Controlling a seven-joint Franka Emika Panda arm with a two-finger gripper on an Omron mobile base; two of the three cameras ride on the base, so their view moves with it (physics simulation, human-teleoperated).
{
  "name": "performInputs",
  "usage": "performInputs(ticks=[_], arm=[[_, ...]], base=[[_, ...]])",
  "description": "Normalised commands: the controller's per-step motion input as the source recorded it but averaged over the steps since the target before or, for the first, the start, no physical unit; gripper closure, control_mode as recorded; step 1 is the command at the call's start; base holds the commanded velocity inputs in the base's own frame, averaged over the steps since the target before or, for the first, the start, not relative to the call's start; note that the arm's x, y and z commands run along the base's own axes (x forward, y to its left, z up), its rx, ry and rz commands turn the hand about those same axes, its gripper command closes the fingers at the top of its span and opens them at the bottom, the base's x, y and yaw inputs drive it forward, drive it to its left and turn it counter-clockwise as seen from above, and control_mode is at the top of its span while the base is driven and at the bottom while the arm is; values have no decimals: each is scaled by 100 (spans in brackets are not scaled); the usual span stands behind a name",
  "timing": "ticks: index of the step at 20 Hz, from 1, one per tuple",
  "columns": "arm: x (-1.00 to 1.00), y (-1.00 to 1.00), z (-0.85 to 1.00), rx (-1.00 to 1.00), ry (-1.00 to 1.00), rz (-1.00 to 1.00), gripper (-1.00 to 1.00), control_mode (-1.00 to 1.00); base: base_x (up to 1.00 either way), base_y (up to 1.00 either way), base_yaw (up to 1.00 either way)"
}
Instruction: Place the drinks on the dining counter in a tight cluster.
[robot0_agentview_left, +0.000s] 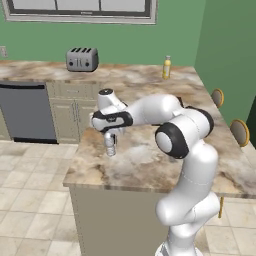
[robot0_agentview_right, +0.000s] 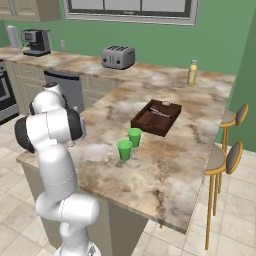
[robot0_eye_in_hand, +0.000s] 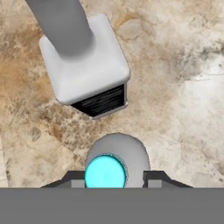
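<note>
Claw (robot0_agentview_left: 110, 141) is at the near-left corner of the dining tabletop (robot0_agentview_left: 150, 160), about 9 o'clock from the arm's elbow in the left base view. It points straight down.

Clear water bottle (robot0_agentview_left: 110, 149) sits upright between the fingers. In the hand view its cyan cap (robot0_eye_in_hand: 105, 173) faces the camera at 6 o'clock, and both dark tips are pressed against the bottle's sides, so the claw is gripping the water bottle. Can't tell whether its base is on the stone or just off it.

Yellow bottle (robot0_agentview_left: 166, 67) with the pale cap stands upright at the far end of the tabletop, at 12 to 1 o'clock, well apart from the claw.

In the right base view, a dark wooden tray (robot0_agentview_right: 156, 116) sits mid-tabletop. Two green cups (robot0_agentview_right: 134, 136) (robot0_agentview_right: 124, 149) stand just beside each other at its 7 o'clock. The yellow bottle is at 1 o'clock from the tray.

Toaster (robot0_agentview_right: 118, 56) is on the back tabletop under the window, with a coffee machine (robot0_agentview_right: 35, 41) further left. Two stools (robot0_agentview_right: 220, 160) are along the right edge.
</note>
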Motion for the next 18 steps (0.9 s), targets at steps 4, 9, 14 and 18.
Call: performInputs(ticks=[4,9,14,18], arm=[[2,3,-17,0,0,-6,100,-100],[0,0,-18,2,0,-3,100,-100],[-2,-1,-4,1,0,0,100,-100],[0,0,0,0,0,0,-100,-100]], base=[[0,0,0],[0,0,0],[0,0,0],[0,0,0]])
